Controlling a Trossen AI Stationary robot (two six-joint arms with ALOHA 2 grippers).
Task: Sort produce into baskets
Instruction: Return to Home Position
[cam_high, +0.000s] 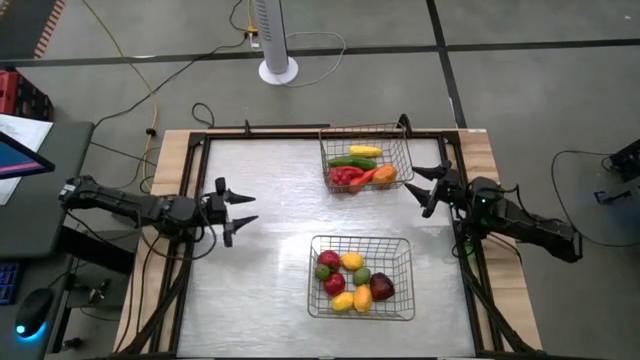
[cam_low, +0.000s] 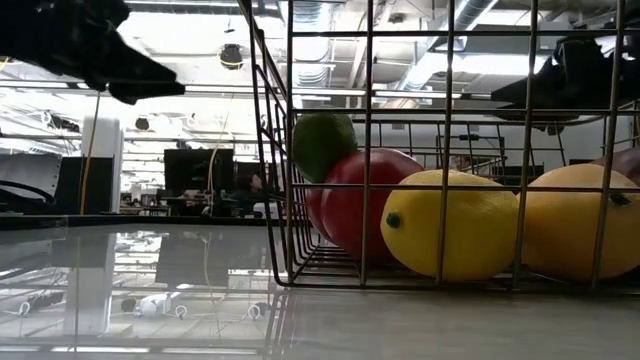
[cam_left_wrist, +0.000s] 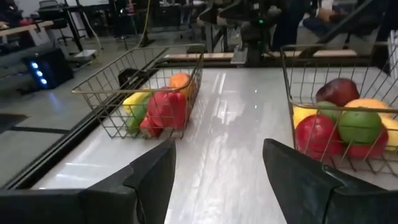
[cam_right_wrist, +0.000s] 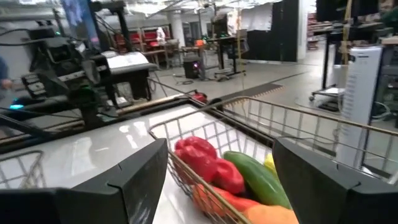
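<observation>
With all produce (cam_high: 352, 262) in the two baskets (cam_high: 410, 245), sorting looks finished. Left claw (cam_high: 245, 210) and right claw (cam_high: 420, 190) hover empty, spread apart, at opposite desk (cam_high: 270, 285) sides.

Left arm (cam_high: 130, 206) and right arm (cam_high: 528, 226) stretch inward, facing each other — jaws spread, empty.

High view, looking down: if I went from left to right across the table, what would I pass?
The left gripper, open → the two wire baskets, far basket and near basket, sharing one stretch so neither comes first → the right gripper, open.
</observation>
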